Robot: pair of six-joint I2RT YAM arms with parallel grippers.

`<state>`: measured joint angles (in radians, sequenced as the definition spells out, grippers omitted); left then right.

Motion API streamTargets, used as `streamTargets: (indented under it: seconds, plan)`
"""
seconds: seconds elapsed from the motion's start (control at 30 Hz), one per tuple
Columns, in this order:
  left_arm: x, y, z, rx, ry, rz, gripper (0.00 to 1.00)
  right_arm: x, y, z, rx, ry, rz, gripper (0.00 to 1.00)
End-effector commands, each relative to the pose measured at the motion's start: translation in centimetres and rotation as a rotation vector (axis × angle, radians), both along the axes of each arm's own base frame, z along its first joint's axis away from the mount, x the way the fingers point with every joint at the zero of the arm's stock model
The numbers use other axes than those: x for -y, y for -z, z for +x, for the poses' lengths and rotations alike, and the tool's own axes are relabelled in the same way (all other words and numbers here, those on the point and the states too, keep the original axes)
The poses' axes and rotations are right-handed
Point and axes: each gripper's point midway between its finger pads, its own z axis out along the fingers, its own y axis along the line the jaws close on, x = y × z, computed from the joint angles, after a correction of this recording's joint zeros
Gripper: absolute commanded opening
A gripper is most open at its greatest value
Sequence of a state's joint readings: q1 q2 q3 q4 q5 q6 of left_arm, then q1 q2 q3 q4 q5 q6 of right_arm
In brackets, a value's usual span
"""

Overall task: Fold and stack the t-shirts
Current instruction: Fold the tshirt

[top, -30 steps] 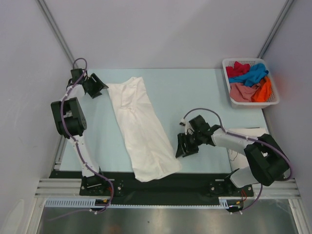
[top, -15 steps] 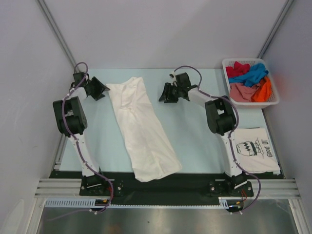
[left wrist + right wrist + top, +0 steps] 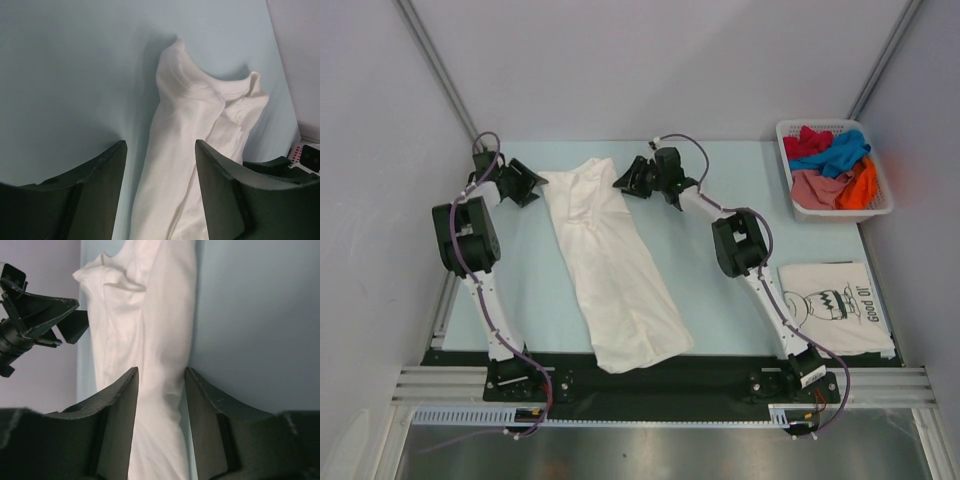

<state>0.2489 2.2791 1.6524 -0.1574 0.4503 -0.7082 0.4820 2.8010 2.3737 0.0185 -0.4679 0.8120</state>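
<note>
A plain white t-shirt (image 3: 610, 265) lies folded lengthwise in a long strip across the pale blue table, running from far left to near middle. My left gripper (image 3: 535, 183) is open at the strip's far left edge; the shirt (image 3: 190, 150) lies between its jaws. My right gripper (image 3: 623, 181) is open at the strip's far right edge, with the cloth (image 3: 160, 365) between its jaws. A folded white t-shirt with black cartoon print (image 3: 835, 305) lies at the near right. Red, blue, pink and orange t-shirts (image 3: 830, 165) fill the basket.
The white lattice basket (image 3: 882, 180) stands at the far right corner. The table (image 3: 776, 253) has bare surface between the strip and the folded shirt. Grey walls close in on the left, back and right.
My right arm has swung from the near right, by the printed shirt, up to the far end of the white strip. The printed shirt is now uncovered. The left arm barely moved.
</note>
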Motion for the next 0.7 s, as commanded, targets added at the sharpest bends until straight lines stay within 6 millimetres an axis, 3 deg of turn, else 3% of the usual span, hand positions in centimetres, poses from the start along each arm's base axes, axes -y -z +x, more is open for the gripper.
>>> streamTargets:
  seconds: [0.0, 0.27, 0.4, 0.47, 0.6, 0.67]
  plan:
    - [0.1, -0.1, 1.3, 0.025, -0.008, -0.020, 0.63, -1.0, 1.5, 0.5, -0.058, 0.071, 0.049, 0.47]
    - [0.2, 1.6, 2.0, 0.013, -0.030, -0.055, 0.61, -0.6, 2.9, 1.4, -0.116, 0.143, 0.081, 0.36]
    - [0.2, 1.3, 3.6, 0.033, -0.031, -0.078, 0.50, 0.3, 3.1, 2.3, -0.136, 0.194, 0.102, 0.27]
    - [0.4, 1.9, 4.0, 0.026, -0.033, -0.086, 0.45, 0.9, 3.0, 2.8, -0.141, 0.216, 0.108, 0.18]
    - [2.0, 1.4, 5.7, 0.053, -0.003, -0.090, 0.27, 1.8, 2.7, 3.3, -0.139, 0.229, 0.120, 0.03]
    - [2.8, 1.4, 6.2, 0.057, 0.008, -0.088, 0.22, 2.5, 3.0, 3.4, -0.129, 0.237, 0.101, 0.00]
